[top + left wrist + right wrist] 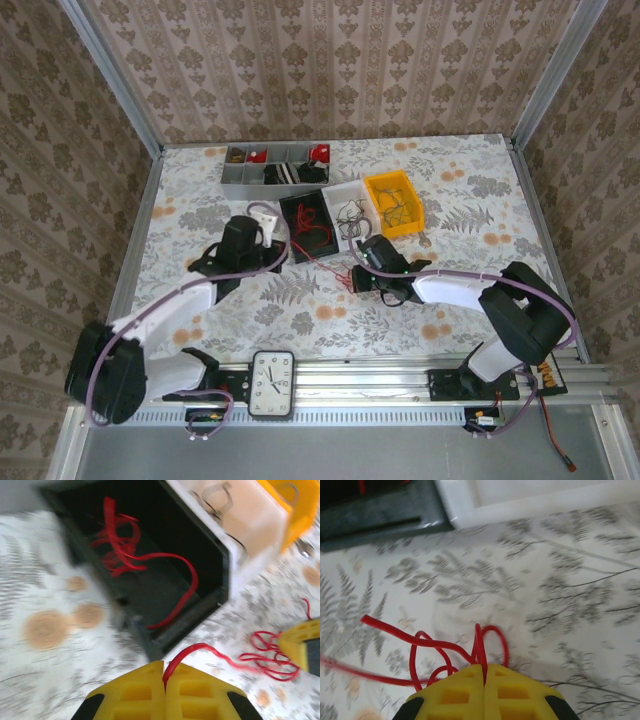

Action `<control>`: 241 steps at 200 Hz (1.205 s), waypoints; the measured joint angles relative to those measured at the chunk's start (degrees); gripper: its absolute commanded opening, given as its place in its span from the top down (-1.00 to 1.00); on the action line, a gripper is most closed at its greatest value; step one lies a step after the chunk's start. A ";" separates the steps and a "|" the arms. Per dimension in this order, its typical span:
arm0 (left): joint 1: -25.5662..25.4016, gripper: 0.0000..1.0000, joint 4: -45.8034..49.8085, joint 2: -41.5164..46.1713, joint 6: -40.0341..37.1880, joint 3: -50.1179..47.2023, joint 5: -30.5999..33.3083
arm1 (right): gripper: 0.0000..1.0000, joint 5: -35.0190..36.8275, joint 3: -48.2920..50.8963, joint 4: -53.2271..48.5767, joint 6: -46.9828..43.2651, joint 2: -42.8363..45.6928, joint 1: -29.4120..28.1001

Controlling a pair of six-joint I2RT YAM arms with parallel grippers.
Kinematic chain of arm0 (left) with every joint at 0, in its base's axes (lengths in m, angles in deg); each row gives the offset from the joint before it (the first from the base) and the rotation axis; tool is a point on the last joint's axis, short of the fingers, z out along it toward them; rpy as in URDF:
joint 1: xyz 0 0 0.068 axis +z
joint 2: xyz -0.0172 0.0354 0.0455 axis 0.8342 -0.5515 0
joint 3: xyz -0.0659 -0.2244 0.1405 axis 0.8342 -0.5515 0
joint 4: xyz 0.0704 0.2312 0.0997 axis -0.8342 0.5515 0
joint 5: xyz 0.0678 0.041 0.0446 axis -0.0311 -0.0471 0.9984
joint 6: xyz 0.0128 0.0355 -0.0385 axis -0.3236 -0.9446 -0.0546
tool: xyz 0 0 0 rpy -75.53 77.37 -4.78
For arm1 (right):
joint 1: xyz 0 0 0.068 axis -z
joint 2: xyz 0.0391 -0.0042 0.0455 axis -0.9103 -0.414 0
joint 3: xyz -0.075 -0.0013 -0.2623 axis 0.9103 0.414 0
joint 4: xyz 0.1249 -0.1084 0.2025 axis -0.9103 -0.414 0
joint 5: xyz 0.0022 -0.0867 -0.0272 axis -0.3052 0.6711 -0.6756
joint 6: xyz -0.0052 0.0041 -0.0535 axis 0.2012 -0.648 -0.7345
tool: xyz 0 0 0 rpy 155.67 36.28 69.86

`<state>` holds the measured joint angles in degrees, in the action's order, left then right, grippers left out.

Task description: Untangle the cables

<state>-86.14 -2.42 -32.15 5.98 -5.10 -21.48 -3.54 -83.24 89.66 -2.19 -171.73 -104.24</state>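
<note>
A red cable (200, 649) runs from my left gripper (164, 666), which is shut on its end, to a red clump (267, 655) on the table. My right gripper (484, 667) is shut on a loop of that red clump (427, 642). From above, the left gripper (284, 256) sits by the black bin's near corner. The right gripper (356, 280) sits just right of it, and the red cable (322, 262) is strung between them. More red cables (122, 550) lie in the black bin (210, 545). Dark cables (352, 212) lie in the white bin (338, 190).
A yellow bin (393, 203) with thin wires stands right of the white bin. A grey divided tray (275, 165) with small parts sits at the back. A clock (272, 383) lies on the rail between the arm bases.
</note>
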 measured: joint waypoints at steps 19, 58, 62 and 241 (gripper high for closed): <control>5.11 1.00 0.76 7.80 1.60 -1.05 5.46 | 1.00 3.17 1.25 -1.27 3.45 0.68 2.71; 16.44 1.00 2.47 19.69 4.04 -0.76 11.80 | 1.00 6.73 5.51 -2.82 10.12 3.89 8.50; 17.25 1.00 2.78 20.31 4.24 -0.66 12.33 | 1.00 7.08 5.79 -3.02 10.58 3.98 8.83; 27.45 1.00 3.32 26.21 15.89 -0.50 15.30 | 0.82 -5.60 -17.42 7.26 4.57 -6.97 3.02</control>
<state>-58.68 0.90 -5.95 21.87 -5.60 -6.18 -9.14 -100.66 96.92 2.37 -178.71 -101.22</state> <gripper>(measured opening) 0.048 0.044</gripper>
